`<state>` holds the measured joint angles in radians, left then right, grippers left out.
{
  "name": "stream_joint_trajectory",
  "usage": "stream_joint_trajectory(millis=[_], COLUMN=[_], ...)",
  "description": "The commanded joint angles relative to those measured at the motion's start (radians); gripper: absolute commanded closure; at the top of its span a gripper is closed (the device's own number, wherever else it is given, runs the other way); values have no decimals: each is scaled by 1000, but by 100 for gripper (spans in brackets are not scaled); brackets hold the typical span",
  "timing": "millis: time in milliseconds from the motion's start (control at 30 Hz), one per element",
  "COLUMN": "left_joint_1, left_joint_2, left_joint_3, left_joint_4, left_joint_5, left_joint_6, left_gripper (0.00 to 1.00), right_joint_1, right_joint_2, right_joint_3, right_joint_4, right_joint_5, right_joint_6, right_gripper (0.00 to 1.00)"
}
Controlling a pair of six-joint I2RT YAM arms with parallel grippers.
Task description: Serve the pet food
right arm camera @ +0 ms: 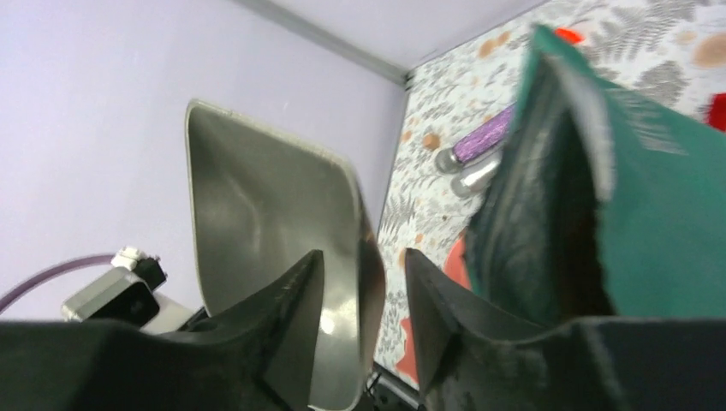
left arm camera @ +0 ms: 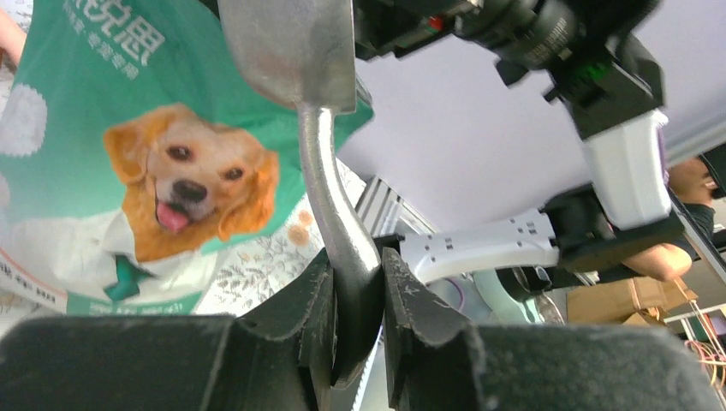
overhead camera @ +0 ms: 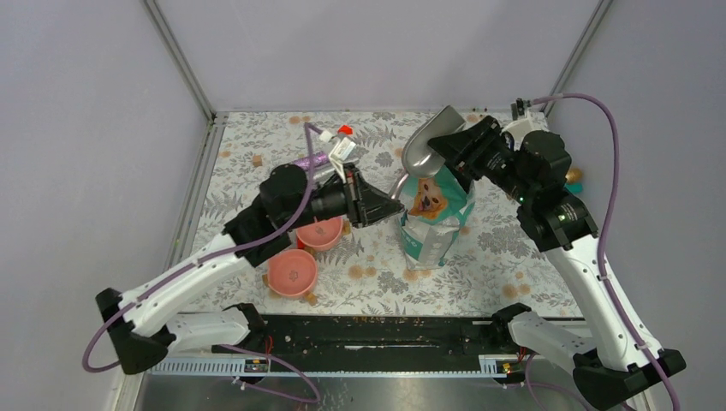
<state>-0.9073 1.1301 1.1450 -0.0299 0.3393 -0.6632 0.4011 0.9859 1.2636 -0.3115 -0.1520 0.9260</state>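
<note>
Clamps left end effector (left arm camera: 358,261) tight on the curved handle of the metal scoop (left arm camera: 291,51), both fingers pressed against it. Holds the scoop's bowl up at the mouth of the teal-green pouch (overhead camera: 432,214), just above the printed retriever. Poises right end effector (right arm camera: 364,257) at the pouch's top edge, fingers apart with nothing pinched between them, the pouch rim just outside one finger. Stands the pouch upright on the floral desk (overhead camera: 514,248), between both end effectors. Cannot make out the pet food; shows only the pouch's dark inside. Has two pink bowls (overhead camera: 291,271) (overhead camera: 321,233) under the left arm, near the pouch.
</note>
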Motion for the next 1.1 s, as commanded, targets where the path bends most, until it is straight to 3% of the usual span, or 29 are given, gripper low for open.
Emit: stream_joint_trajectory(millis=[0,133,167,333,433,533,867,967,1067], left_joint_1=[-2,3,4,12,14,14,14,14,14], left_joint_2=[-148,-229,-259,-429,-470,-482,-406,-397,-398], left_joint_3=[-43,-86,-106,-207,-214,-249,-268,-262,-260], left_joint_4=[-38,-132,-141,-206,-342,-353,-325,-324,-321], left_joint_5=[-14,22,29,52,70,168,398,406,390], left_joint_6=[13,10,14,58,65,42,23,25,33], left_gripper=[100,100,100,100,100,100,100,100,100], right_joint_1=[16,30,30,30,30,30,30,30,30], right_joint_2=[34,44,34,-58,-111,-144,-209,-199,-193], right_joint_3=[32,73,70,-19,-70,-135,-282,-271,-280], right_joint_4=[115,18,-1,13,14,30,22,-41,-47], right_joint_5=[-266,-315,-305,-335,-474,-655,-764,-774,-800], right_joint_6=[-50,-190,-223,-349,-424,-460,-530,-564,-556], right_gripper=[44,14,12,8,6,6,10,19,45])
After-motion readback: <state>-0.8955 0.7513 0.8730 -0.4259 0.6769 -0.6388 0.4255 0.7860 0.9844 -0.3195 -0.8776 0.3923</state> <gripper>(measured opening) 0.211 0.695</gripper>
